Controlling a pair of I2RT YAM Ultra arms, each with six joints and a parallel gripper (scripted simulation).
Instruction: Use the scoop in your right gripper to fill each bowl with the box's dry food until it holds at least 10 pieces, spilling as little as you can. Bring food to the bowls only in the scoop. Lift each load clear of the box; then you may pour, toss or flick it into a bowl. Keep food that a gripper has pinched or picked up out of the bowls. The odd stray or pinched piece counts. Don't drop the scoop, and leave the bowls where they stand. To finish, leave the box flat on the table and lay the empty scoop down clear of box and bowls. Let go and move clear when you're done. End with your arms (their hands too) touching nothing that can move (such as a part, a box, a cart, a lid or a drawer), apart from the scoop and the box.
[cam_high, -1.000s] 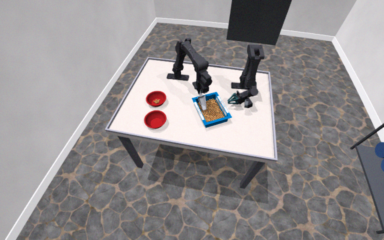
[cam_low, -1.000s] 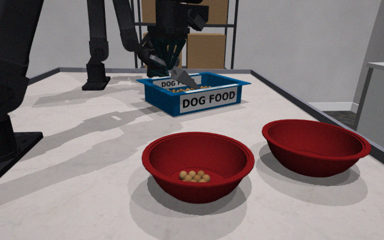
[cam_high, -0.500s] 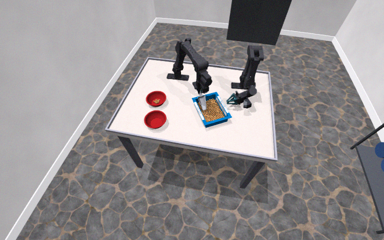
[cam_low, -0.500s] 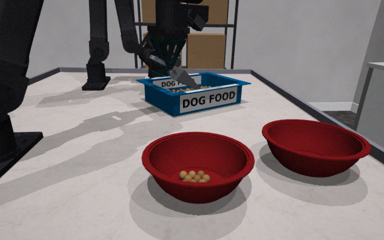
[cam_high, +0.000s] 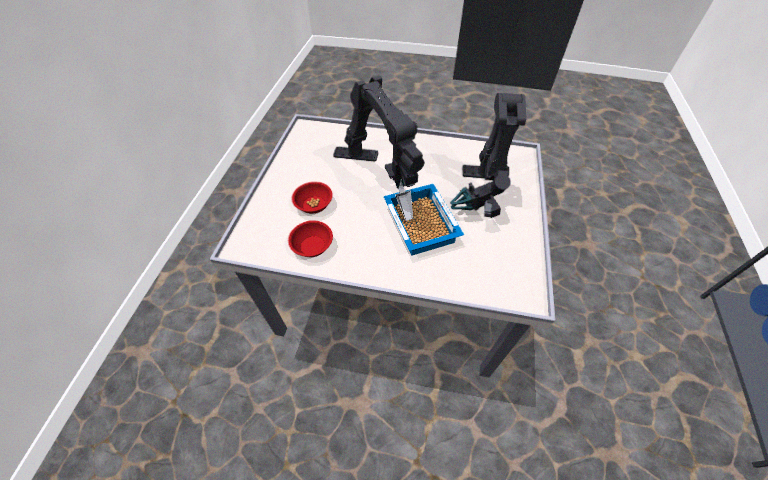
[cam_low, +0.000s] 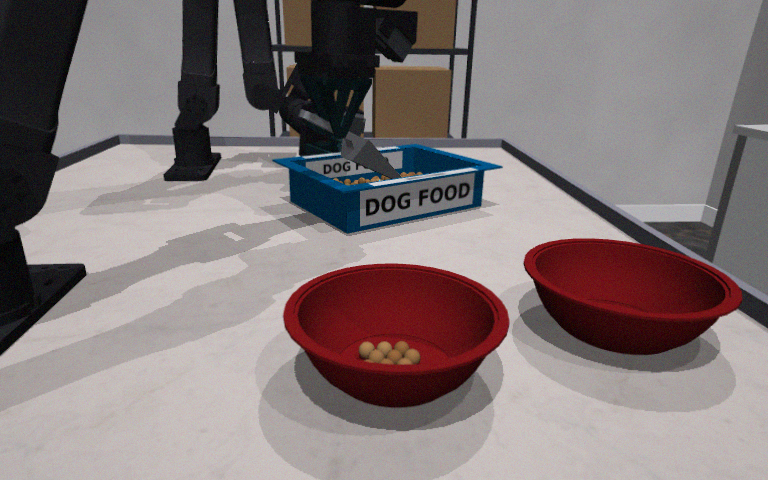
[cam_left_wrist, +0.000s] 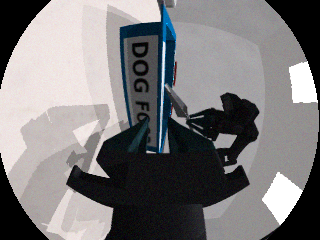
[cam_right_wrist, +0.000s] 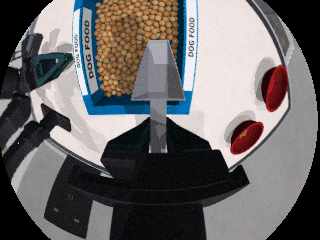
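Note:
The blue box (cam_high: 423, 217) marked DOG FOOD lies flat on the table, full of brown kibble. My right gripper (cam_high: 400, 182) is shut on the handle of the grey scoop (cam_high: 404, 202). The scoop (cam_low: 368, 153) tilts down, its tip at the kibble at one end of the box (cam_low: 390, 183). I see no food in the scoop (cam_right_wrist: 158, 74). My left gripper (cam_high: 455, 199) is partly open at the box's far long side, and its fingertips are still just outside that wall (cam_left_wrist: 150, 74). One red bowl (cam_low: 395, 331) holds several pieces. The other red bowl (cam_low: 631, 291) is empty.
Both bowls (cam_high: 312, 196) (cam_high: 310, 238) stand side by side, well apart from the box. The arm bases stand at the table's back edge. The table has a raised rim. A shelf with cardboard boxes (cam_low: 410, 101) stands behind the table.

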